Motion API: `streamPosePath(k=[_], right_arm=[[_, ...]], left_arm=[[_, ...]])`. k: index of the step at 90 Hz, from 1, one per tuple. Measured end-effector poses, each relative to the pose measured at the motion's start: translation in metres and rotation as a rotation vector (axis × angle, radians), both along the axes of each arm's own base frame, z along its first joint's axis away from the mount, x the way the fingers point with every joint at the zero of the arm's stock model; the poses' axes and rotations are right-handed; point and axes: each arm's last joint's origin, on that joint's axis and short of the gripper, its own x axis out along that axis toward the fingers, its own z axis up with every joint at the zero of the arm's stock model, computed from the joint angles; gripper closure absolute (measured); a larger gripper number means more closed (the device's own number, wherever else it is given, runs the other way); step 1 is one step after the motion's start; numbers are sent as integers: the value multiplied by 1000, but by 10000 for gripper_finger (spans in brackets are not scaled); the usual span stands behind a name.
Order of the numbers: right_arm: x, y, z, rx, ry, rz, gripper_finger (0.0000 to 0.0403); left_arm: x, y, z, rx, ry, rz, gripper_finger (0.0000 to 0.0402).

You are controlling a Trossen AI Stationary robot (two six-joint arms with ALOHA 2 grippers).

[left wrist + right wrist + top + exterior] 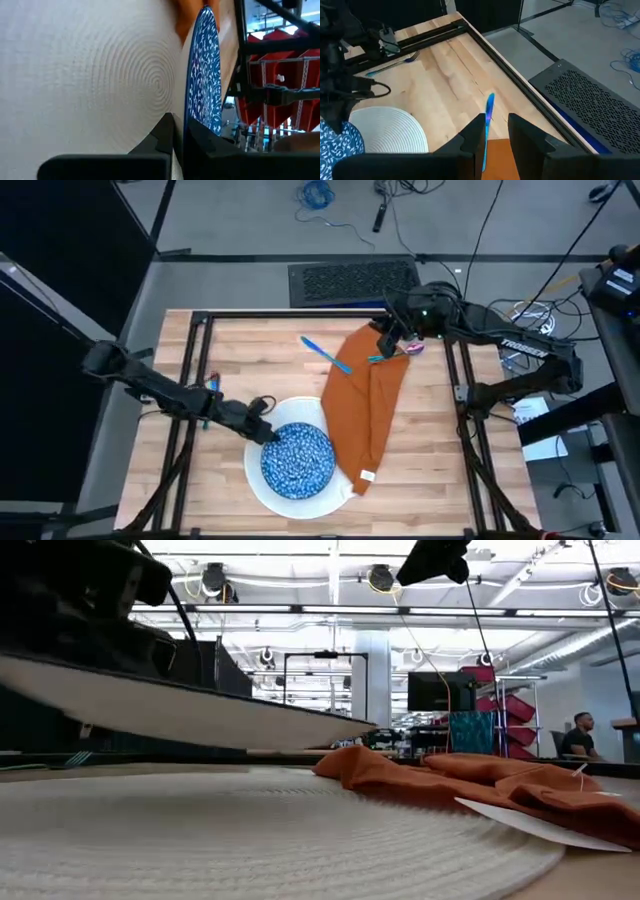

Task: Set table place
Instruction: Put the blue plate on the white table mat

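Right up against your low camera lies the ribbed white placemat (pixel 250 830), filling the foreground, and above it tilts the pale underside of the blue patterned plate (pixel 180 705). From overhead you can see that placemat (pixel 262 483) at the near edge of the table (pixel 260 350), a little left of centre, with the plate (pixel 297 459) covering most of it. Your left gripper (pixel 266 432) comes in from the left side and is clamped on the plate's rim at its upper-left; the left wrist view shows one dark finger on each face of the plate (pixel 204 75), which stands edge-on there beside the placemat (pixel 85 70).

The orange napkin (pixel 366 405) runs lengthwise from the table's far right down to the placemat's right edge, where its lower end just overlaps the rim. A light-blue piece of cutlery (pixel 325 352) lies slanted on the wood just off the napkin's upper-left corner; you can also see it between the right fingers in the right wrist view (pixel 489 107).

Your right gripper (pixel 392 340) hangs over the napkin's far end, its jaws parted. Something light blue shows right by its tip, but you probably can't settle from these views whether it is held. Another blue utensil (pixel 390 66) lies near the left rail, beside the left arm.
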Motion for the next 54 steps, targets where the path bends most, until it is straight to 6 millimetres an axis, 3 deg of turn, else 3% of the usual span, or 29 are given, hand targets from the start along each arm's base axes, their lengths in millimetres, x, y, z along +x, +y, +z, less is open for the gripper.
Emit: streamPosePath(k=[54], right_arm=[[1,2,0,10,-5,0,332]], left_arm=[[8,-13,-24,32,68,24,395]])
